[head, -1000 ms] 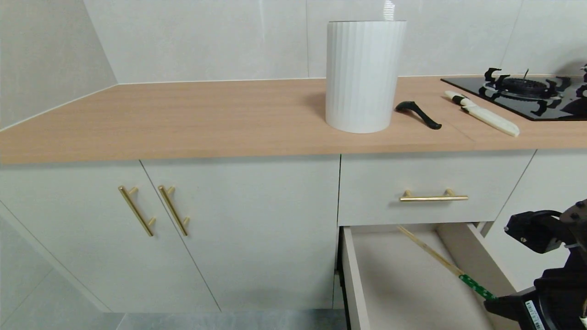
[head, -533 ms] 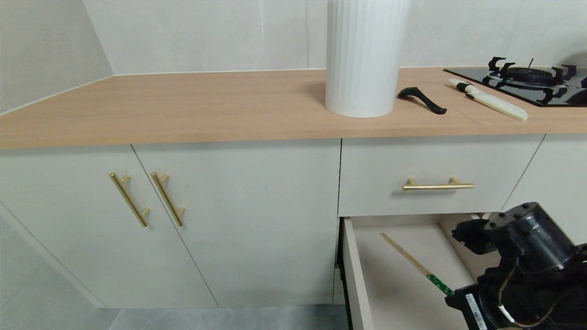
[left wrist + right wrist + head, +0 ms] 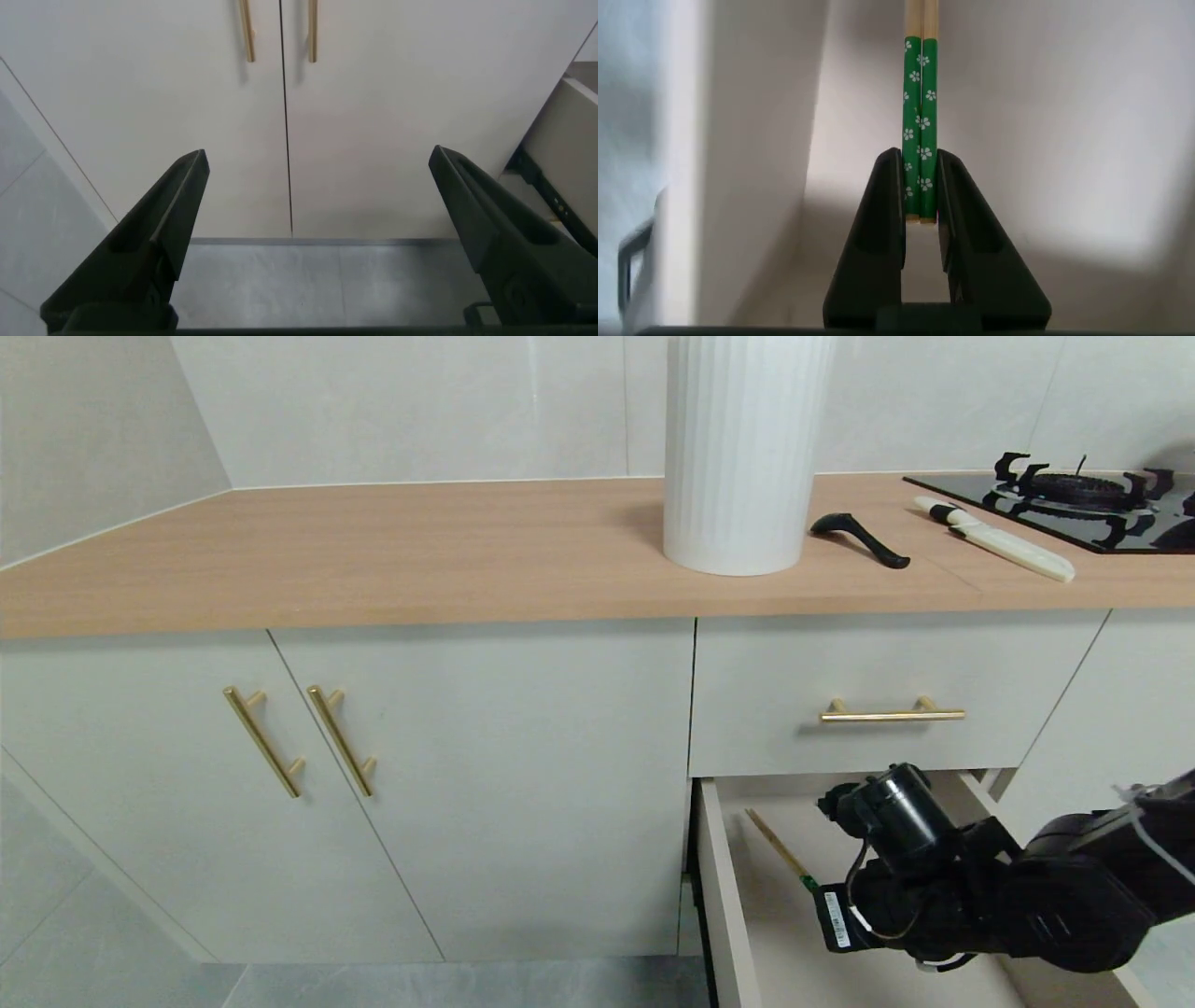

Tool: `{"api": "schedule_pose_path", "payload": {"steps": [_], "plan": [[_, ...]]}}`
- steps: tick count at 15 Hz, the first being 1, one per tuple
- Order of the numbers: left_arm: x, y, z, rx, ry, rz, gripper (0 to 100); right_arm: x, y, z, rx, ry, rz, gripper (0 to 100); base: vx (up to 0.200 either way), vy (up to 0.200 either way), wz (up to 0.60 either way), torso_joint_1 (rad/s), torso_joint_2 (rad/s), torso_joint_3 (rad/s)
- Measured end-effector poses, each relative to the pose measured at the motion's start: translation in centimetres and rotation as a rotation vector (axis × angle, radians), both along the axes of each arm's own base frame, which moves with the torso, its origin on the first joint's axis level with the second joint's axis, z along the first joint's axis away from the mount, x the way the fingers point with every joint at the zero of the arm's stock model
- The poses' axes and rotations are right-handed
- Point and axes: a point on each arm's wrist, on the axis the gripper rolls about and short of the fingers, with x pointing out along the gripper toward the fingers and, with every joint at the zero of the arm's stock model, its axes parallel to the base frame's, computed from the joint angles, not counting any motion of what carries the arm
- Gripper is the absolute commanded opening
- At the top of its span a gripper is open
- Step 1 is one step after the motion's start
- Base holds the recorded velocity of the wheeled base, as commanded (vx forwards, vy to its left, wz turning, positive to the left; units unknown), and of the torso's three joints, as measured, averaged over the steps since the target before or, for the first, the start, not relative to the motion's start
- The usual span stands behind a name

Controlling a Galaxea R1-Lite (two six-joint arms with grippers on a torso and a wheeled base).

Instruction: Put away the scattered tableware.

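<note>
Now: my right tool (image 3: 922, 187) clamps the chopsticks (image 3: 922, 84) by their green ends, tips slanting toward the open drawer's (image 3: 721, 887) back-left corner; my left tool (image 3: 316, 159) gapes empty. Risk: releasing high, the pair bounces or rolls apart.

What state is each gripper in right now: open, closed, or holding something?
Left gripper: open, empty.
Right gripper: closed on the chopsticks, over the open drawer.
</note>
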Motion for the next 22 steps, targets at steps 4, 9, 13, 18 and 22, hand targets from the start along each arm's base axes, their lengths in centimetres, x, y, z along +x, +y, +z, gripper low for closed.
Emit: {"api": "schedule_pose_path", "payload": {"steps": [4, 9, 13, 18, 22], "plan": [[0.0, 0.0, 0.0, 0.0, 0.0, 0.0, 100, 2.0, 0.2, -4.1, -0.011, 0.042, -0.054, 0, 0.0, 0.0, 0.0, 0.0, 0.0, 0.0], [0.0, 0.0, 0.0, 0.0, 0.0, 0.0, 100, 2.9, 0.6, -7.3, 0.0, 0.061, -0.101, 0, 0.0, 0.0, 0.0, 0.0, 0.0, 0.0], [0.0, 0.0, 0.0, 0.0, 0.0, 0.0, 100, 3.1, 0.7, -8.4, -0.011, 0.082, -0.117, 0, 0.0, 0.0, 0.0, 0.0, 0.0, 0.0], [0.0, 0.0, 0.0, 0.0, 0.0, 0.0, 100, 3.2, 0.7, -8.7, -0.013, 0.085, -0.118, 100, 0.0, 0.0, 0.0, 0.0, 0.0, 0.0], [0.0, 0.0, 0.0, 0.0, 0.0, 0.0, 100, 2.9, 0.4, -6.9, -0.013, 0.035, -0.135, 100, 0.0, 0.0, 0.0, 0.0, 0.0, 0.0]]}}
